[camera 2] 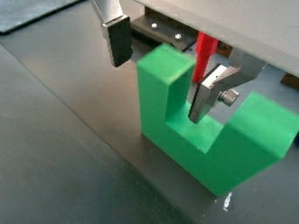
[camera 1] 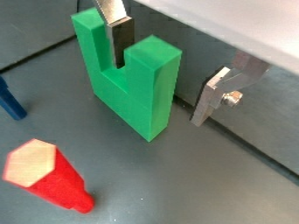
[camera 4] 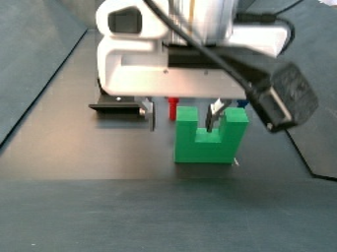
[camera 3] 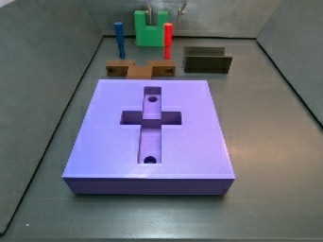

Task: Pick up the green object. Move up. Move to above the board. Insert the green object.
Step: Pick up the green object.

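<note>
The green object (camera 2: 211,131) stands upright on the dark floor, prongs up, at the far end of the workspace in a side view (camera 3: 151,35), well apart from the board (camera 3: 151,132), whose cross-shaped recess (camera 3: 150,117) is unoccupied. The gripper (camera 2: 163,66) is lowered over the block and straddles one prong: one finger (camera 2: 114,39) sits outside that prong, the other finger (camera 2: 214,92) sits in the slot between the prongs. The jaws stand fully open; a gap shows beside the outer pad, so the block is judged not yet clamped. A side view (camera 4: 184,110) confirms the fingers reach below the prong tips.

For a sound grasp, the pads should meet the prong faces flat and deep enough to resist tilting, and closure should be centred so the block is not dragged across the floor. A red peg (camera 2: 205,54) stands just behind, and a blue peg (camera 3: 120,34) near; the lift should go straight up to avoid knocking them.
</note>
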Controlling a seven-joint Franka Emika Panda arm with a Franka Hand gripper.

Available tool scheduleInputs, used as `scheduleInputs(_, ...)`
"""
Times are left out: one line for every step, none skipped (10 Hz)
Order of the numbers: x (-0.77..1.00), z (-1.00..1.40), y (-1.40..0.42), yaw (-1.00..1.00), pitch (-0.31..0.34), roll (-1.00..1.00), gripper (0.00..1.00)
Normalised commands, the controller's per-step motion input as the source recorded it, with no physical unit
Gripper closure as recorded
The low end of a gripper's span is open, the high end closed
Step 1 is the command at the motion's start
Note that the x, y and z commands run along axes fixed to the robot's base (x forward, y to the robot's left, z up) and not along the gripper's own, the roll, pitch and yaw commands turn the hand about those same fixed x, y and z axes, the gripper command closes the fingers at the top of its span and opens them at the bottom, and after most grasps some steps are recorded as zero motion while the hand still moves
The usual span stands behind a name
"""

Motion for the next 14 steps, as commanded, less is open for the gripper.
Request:
scheduleInputs(0.0, -0.23, 0.09, 0.0, -0.131, -0.19, 0.0)
scheduleInputs(0.0, -0.03, 0.02, -0.01, -0.043, -0.12, 0.0)
scheduleInputs(0.0, -0.02, 0.0, -0.01, -0.029, -0.05, 0.0)
scheduleInputs(0.0, -0.03, 0.0, 0.0, -0.024, -0.04, 0.0)
scheduleInputs(0.0, -0.03, 0.0, 0.0, -0.024, -0.03, 0.0)
scheduleInputs(0.06, -0.03, -0.04, 0.0, -0.027, -0.02, 0.0)
scheduleInputs(0.02, -0.07, -0.02, 0.0, -0.05, -0.03, 0.0)
scheduleInputs(0.05, -0.08, -0.03, 0.0, -0.046, -0.04, 0.0)
scheduleInputs(0.01, -0.07, 0.0, 0.0, -0.047, -0.04, 0.0)
scheduleInputs(0.0, 0.0, 0.0, 0.0, 0.0, 0.0, 0.0)
scheduleInputs(0.0, 0.0, 0.0, 0.0, 0.0, 0.0, 1.0)
scheduleInputs(0.0, 0.0, 0.0, 0.0, 0.0, 0.0, 1.0)
scheduleInputs(0.0, 0.0, 0.0, 0.0, 0.0, 0.0, 1.0)
scheduleInputs(0.0, 0.0, 0.0, 0.0, 0.0, 0.0, 1.0)
